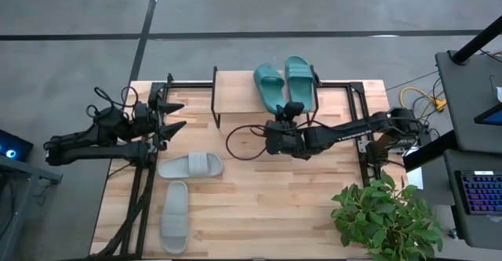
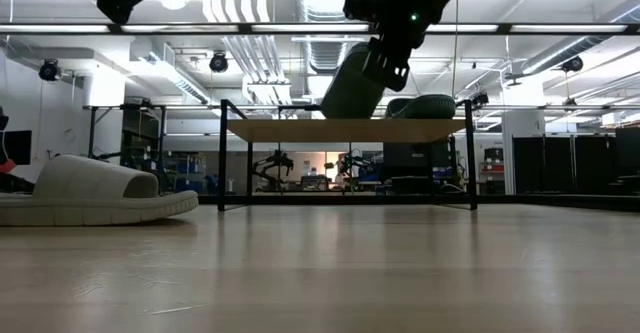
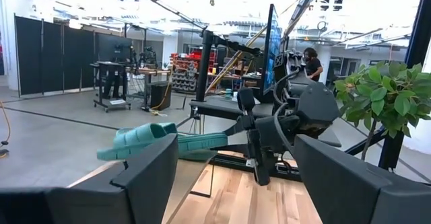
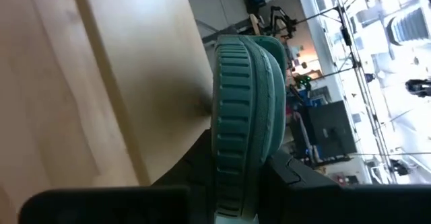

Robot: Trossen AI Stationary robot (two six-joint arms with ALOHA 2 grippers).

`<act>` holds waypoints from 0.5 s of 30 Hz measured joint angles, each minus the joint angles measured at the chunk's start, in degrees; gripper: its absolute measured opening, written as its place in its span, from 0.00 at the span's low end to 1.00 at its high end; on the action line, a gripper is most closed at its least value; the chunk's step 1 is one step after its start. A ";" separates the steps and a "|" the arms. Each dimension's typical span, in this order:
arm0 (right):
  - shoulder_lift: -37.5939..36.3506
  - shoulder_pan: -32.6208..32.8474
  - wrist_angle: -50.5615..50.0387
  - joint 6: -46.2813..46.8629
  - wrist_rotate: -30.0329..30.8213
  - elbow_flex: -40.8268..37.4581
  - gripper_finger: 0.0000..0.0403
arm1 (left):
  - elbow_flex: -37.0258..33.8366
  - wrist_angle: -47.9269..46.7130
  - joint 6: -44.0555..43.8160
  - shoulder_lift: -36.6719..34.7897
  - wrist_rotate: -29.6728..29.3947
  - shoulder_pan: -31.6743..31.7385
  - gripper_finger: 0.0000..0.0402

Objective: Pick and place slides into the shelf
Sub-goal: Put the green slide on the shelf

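step: placing 2nd teal slide [image 1: 267, 87] | right pincer [image 1: 289, 114] clamped on its heel, tilted over shelf [image 1: 235, 88] (mate already there) | left pincer [image 1: 174, 116] wide open, empty | next: lower flat, release

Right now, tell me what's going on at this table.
The right pincer is shut on a teal slide, holding it tilted over the shelf, its far end on or near the plank. The other teal slide already lies on the shelf beside it. Two grey slides are on the table, not yet picked. The left pincer waits open near the shelf's left end.
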 joint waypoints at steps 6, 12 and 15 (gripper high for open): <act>0.00 -2.37 1.04 -4.67 0.27 0.22 0.13 | 0.00 -0.02 0.00 -0.05 -0.02 0.00 0.70; 0.00 -3.76 1.05 -7.38 -0.15 0.22 0.13 | 0.00 -0.23 0.02 -0.04 -0.02 0.00 0.70; 0.00 -3.80 1.03 -8.53 -0.34 0.20 0.13 | 0.00 -0.22 0.17 -0.04 -0.03 0.00 0.70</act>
